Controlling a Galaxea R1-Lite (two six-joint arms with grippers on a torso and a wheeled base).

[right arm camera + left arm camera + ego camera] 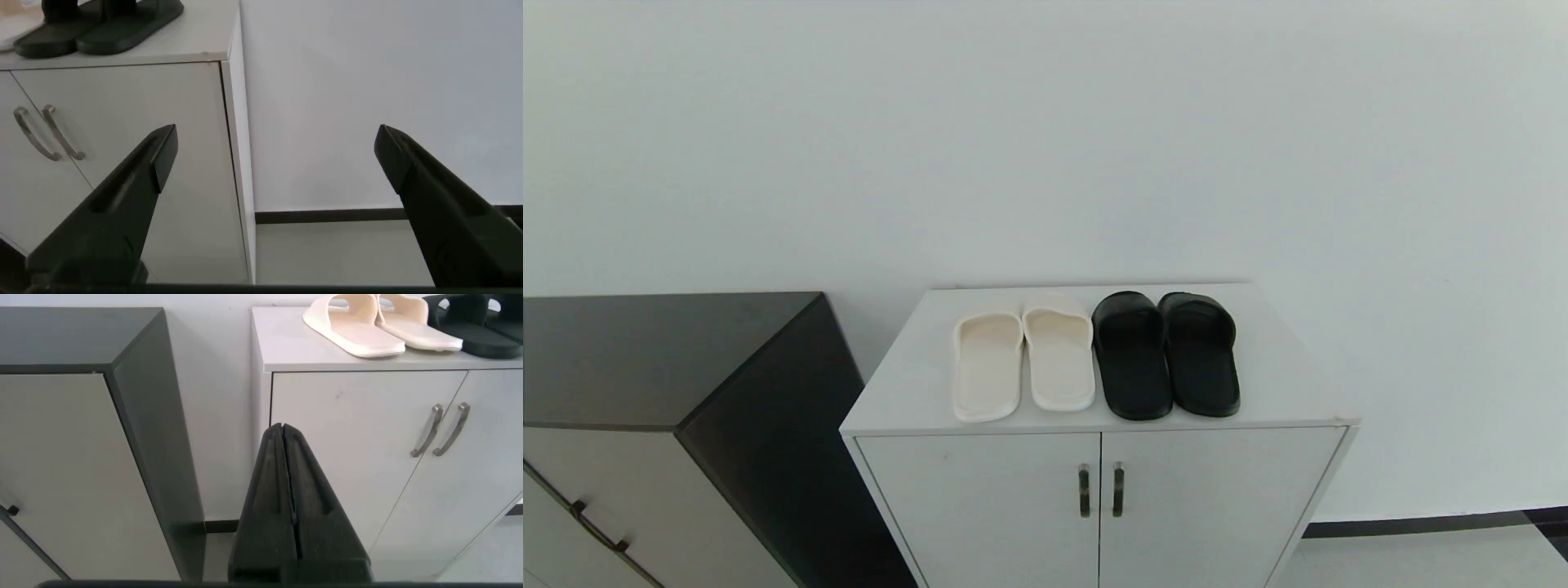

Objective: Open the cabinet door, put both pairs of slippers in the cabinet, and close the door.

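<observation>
White cabinet (980, 506) shut, cream slippers (1023, 359) and black slippers (1165, 355) on top

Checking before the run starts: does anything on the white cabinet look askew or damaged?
Nothing stands out. The cream slippers and black slippers lie in neat pairs on the white cabinet, whose doors are shut.

1. Plain indoor room, home-entry style: bare white wall (1045, 139), dark baseboard (1421, 523), pale floor (1421, 563).
2. Furniture: white two-door cabinet (907, 376) bearing cream slippers (1023, 359) and black slippers (1165, 355); dark-topped cabinet (645, 359) just beside it.
</observation>
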